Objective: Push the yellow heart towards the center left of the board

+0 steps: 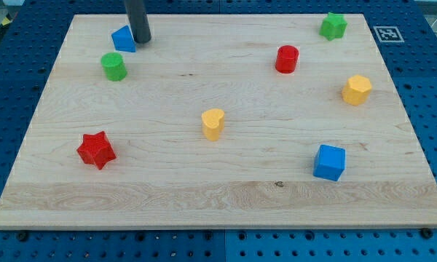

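Note:
The yellow heart [213,124] stands near the middle of the wooden board [226,196]. My tip [141,41] is at the view's top left, touching or just right of a blue block [123,39]. The tip is far up and to the left of the yellow heart. A green cylinder [114,66] stands below the blue block. A red star [96,150] lies at the left, below the green cylinder.
A red cylinder [287,59] stands right of centre near the top. A green star [333,26] is at the top right. A yellow hexagon [357,89] is at the right edge. A blue cube [329,162] is at the lower right.

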Controlling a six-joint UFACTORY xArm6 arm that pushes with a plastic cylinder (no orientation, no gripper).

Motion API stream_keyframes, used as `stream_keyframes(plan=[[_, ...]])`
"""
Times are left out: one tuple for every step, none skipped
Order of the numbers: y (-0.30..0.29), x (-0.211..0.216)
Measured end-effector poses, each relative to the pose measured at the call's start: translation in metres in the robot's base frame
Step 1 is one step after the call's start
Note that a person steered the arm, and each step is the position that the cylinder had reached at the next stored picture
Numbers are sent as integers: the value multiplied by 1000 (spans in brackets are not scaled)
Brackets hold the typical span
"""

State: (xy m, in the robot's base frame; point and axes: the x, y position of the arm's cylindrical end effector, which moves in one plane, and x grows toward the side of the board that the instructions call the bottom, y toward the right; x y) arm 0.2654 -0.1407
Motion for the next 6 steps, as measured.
stream_keyframes(plan=[[35, 5], [47, 43], [58, 82], [86, 113], [119, 139], [156, 163]])
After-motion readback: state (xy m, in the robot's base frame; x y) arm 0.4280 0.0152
